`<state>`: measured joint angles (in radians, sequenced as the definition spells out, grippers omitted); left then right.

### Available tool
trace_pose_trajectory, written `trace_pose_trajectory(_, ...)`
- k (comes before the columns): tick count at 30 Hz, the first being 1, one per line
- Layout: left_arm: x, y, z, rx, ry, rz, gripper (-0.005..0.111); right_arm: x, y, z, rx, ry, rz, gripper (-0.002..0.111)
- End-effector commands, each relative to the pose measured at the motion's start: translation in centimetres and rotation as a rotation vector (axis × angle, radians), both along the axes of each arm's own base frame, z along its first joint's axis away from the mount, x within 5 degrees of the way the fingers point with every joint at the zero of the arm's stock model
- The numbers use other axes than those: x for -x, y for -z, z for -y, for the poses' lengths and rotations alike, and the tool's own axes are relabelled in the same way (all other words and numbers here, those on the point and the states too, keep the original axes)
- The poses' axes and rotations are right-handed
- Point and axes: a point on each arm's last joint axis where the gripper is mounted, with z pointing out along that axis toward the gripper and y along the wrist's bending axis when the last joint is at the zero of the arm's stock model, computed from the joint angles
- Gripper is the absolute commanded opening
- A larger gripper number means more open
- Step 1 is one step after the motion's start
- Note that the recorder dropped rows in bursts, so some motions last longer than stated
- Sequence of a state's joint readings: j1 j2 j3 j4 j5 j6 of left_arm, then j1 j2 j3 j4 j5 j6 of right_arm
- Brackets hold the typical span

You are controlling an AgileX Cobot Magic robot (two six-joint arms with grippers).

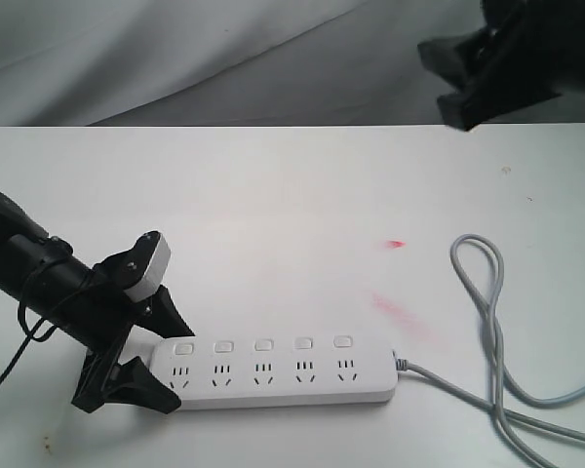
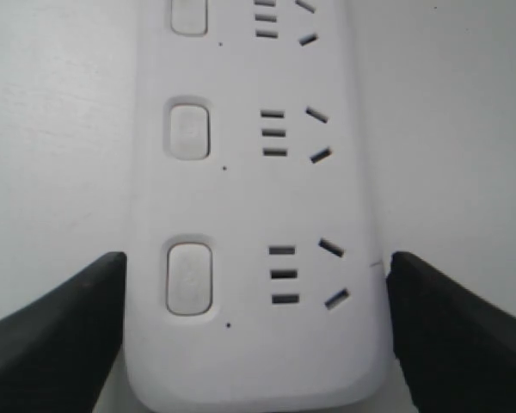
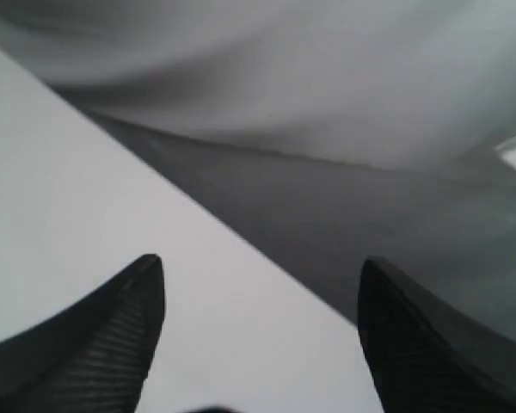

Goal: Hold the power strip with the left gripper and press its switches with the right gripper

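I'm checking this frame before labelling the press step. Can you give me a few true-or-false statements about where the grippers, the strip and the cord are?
1. The left gripper has its fingers on the two long sides of the power strip, at one end. True.
2. The right gripper is pressing a switch. False: it hangs open, away from the strip, holding nothing.
3. The strip shows five switches in a row. True.
4. The grey cord leaves the strip at the end between the left gripper's fingers. False: it leaves the opposite end.
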<state>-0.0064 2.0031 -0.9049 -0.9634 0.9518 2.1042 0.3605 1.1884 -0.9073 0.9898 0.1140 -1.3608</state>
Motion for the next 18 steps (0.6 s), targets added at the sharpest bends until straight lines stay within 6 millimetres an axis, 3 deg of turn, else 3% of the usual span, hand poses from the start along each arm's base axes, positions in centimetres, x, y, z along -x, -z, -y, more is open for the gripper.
trace_pose_trajectory(1, -0.1, 0.0, 0.0, -0.011, -0.005, 0.001, 0.0, 2.4, -3.0, 1.2, -0.056, 0.033, 0.117, 0.059)
trace_pose_trajectory(3, -0.1, 0.0, 0.0, -0.011, -0.005, 0.001, 0.0, 3.3, -3.8, 1.4, -0.106, 0.027, 0.124, 0.055)
trace_pose_trajectory(10, -0.1, 0.0, 0.0, -0.011, -0.005, 0.001, 0.0, 6.0, -5.4, 1.8, -0.244, -0.018, 0.11, 0.002)
trace_pose_trajectory(18, -0.1, 0.0, 0.0, -0.011, -0.005, 0.001, 0.0, 8.4, -6.5, 2.1, -0.295, -0.081, 0.111, 0.0)
